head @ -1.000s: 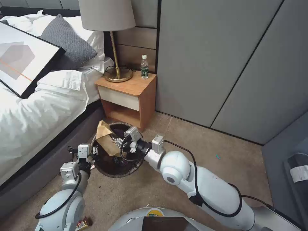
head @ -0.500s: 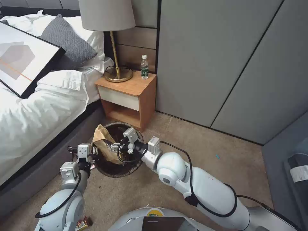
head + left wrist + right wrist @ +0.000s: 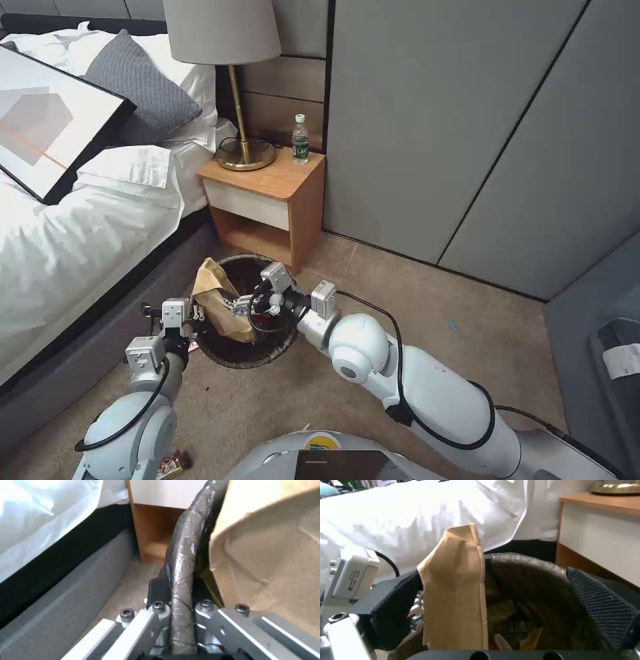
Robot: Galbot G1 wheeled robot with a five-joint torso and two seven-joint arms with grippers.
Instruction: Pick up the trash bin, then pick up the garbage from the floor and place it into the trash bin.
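left gripper (image 3: 181,610) clamped on crinkly bag-lined rim of trash bin (image 3: 277,350); right gripper (image 3: 235,305) spread apart around creased brown paper bag (image 3: 456,592) (leaning inside).

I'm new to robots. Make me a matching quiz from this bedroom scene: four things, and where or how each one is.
Things:
1. crumpled brown paper bag
2. clear green-labelled plastic bottle
3. left gripper
4. right gripper

Places or states:
A. upright on the wooden nightstand
B. fingers open, over the mouth of the bin
C. standing in the small round bag-lined trash bin, poking above its rim
D. fingers shut on the bin's rim

Pairs: 1-C, 2-A, 3-D, 4-B
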